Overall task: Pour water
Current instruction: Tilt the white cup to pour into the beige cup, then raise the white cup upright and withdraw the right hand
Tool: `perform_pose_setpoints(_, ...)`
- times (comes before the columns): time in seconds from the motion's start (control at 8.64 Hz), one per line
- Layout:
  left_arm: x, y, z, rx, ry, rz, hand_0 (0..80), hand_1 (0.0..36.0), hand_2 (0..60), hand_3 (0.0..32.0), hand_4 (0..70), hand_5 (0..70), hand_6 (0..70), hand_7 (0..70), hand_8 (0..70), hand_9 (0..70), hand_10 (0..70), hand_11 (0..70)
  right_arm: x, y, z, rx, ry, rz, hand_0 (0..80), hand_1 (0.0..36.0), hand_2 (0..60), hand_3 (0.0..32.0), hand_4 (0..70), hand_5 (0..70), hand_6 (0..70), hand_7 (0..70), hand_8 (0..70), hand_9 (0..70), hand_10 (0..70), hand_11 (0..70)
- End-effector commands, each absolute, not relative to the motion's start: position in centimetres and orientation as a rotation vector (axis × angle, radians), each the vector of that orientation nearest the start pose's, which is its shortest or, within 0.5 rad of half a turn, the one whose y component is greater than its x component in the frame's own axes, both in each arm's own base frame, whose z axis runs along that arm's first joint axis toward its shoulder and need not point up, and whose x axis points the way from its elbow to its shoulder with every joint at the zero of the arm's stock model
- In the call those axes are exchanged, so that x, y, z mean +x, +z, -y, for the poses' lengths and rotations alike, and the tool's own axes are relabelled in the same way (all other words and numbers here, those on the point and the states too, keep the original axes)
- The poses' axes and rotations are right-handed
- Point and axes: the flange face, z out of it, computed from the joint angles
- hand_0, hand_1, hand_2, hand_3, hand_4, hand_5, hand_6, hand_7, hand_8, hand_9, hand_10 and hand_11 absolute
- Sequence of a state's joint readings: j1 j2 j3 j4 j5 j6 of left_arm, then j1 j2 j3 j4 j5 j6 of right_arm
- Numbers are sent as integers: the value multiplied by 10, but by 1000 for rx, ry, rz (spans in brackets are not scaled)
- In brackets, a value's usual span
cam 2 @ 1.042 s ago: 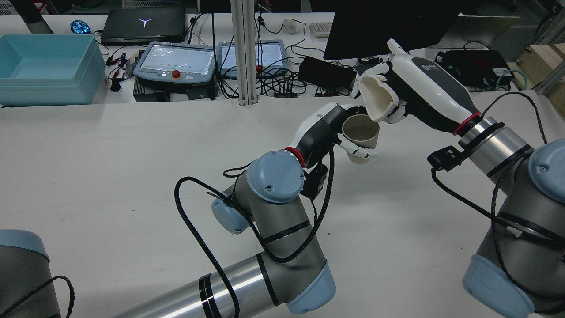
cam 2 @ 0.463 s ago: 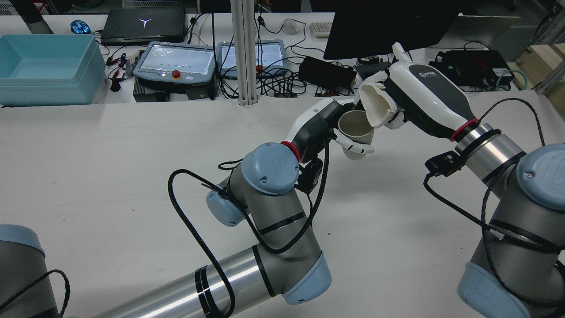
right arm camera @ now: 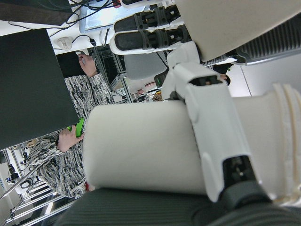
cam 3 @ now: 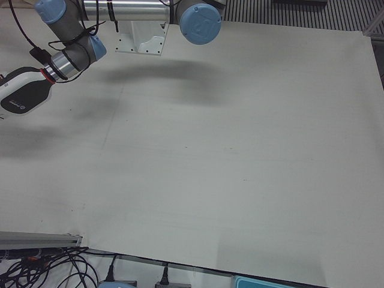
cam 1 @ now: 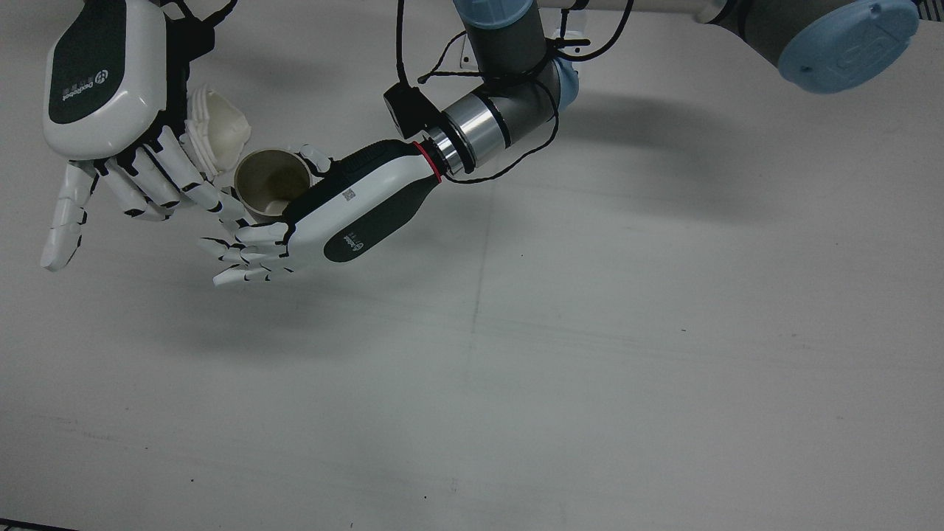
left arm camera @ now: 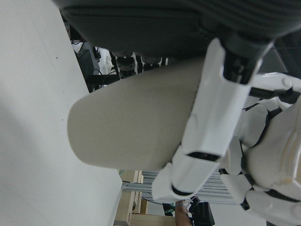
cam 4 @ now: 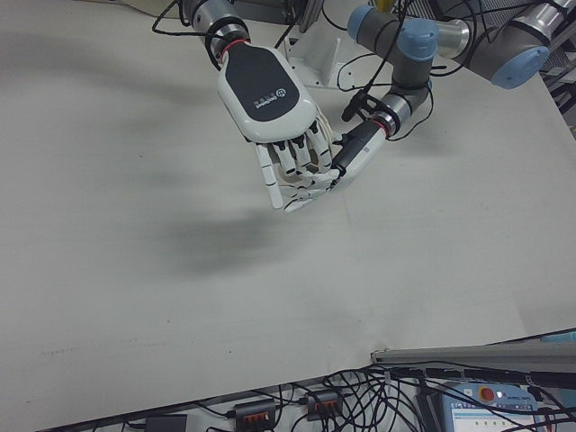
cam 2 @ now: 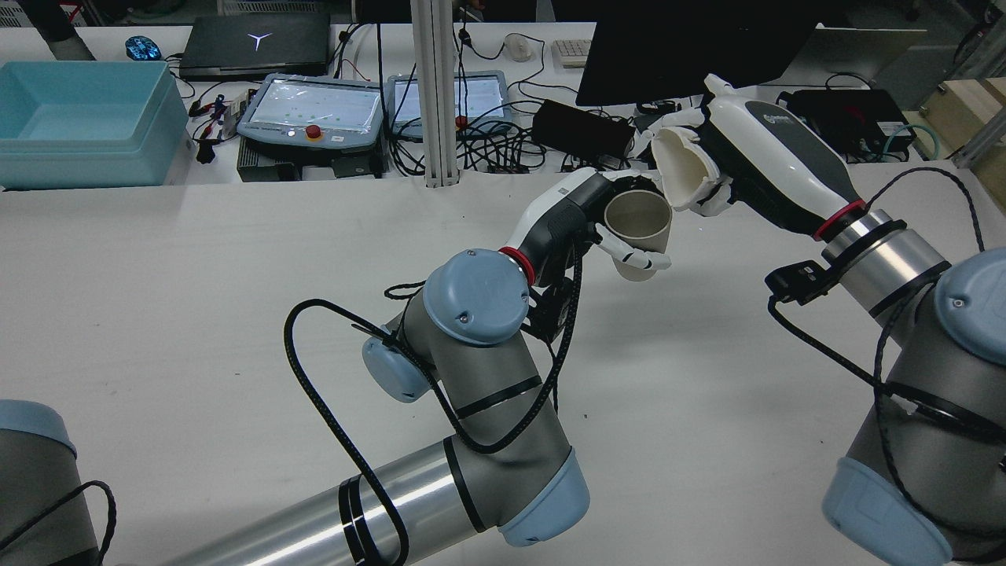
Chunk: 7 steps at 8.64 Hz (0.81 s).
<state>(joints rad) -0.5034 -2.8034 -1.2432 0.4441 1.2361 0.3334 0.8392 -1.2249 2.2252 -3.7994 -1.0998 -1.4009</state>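
Observation:
My left hand (cam 2: 570,216) is shut on a tan paper cup (cam 2: 638,224), held upright above the table with its mouth up. The same cup (cam 1: 271,184) shows from above in the front view, with the left hand (cam 1: 354,214) wrapped around its side. My right hand (cam 2: 766,157) is shut on a white, squashed cup (cam 2: 682,171), tipped on its side with its mouth toward the tan cup's rim. In the front view the white cup (cam 1: 217,133) lies just left of the tan one, under the right hand (cam 1: 103,96). No water is visible.
The white table (cam 2: 196,314) lies below both hands. Behind it stand a blue bin (cam 2: 86,122), two teach pendants (cam 2: 314,110), cables and a dark monitor (cam 2: 692,39). A person in patterned clothes (right arm camera: 70,136) appears in the right hand view.
The right hand has shifted the white cup slightly sideways, still at the tan cup's rim. The left hand with the tan cup has risen a little.

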Motion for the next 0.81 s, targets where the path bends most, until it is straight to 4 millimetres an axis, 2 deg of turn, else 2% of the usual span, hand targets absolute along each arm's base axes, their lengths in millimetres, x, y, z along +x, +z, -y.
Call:
perform_pose_setpoints(0.0, 573, 19, 501, -659, -1270, -2230, 800, 360, 600, 0, 461, 700, 249, 199, 132, 79, 75, 150, -135, 301, 487, 906, 1297, 1903, 800, 360, 548, 0, 373, 260, 700, 700, 502, 650, 102, 188)
perform_pose_setpoints(0.23, 555, 16, 490, -656, -1274, -2220, 800, 360, 600, 0, 468, 700, 236, 189, 131, 79, 78, 154, -97, 320, 491, 803, 1463, 1980, 800, 360, 518, 0, 335, 259, 700, 700, 508, 658, 124, 219)
perform_pose_setpoints(0.35, 551, 28, 481, -664, -1280, -2205, 800, 360, 600, 0, 466, 700, 232, 186, 131, 79, 78, 153, -76, 345, 489, 735, 1576, 1994, 800, 360, 516, 0, 324, 262, 700, 700, 517, 671, 142, 245)
perform_pose_setpoints(0.58, 518, 27, 471, -661, -1272, -2228, 800, 360, 600, 0, 459, 700, 226, 182, 130, 78, 77, 153, -18, 379, 490, 659, 1786, 2043, 800, 360, 497, 0, 273, 263, 700, 700, 541, 700, 192, 316)
perform_pose_setpoints(0.69, 496, 24, 461, -662, -1268, -2237, 800, 360, 600, 0, 458, 700, 224, 179, 128, 76, 78, 154, 17, 380, 490, 669, 1819, 2064, 800, 360, 484, 0, 237, 261, 700, 700, 541, 700, 201, 328)
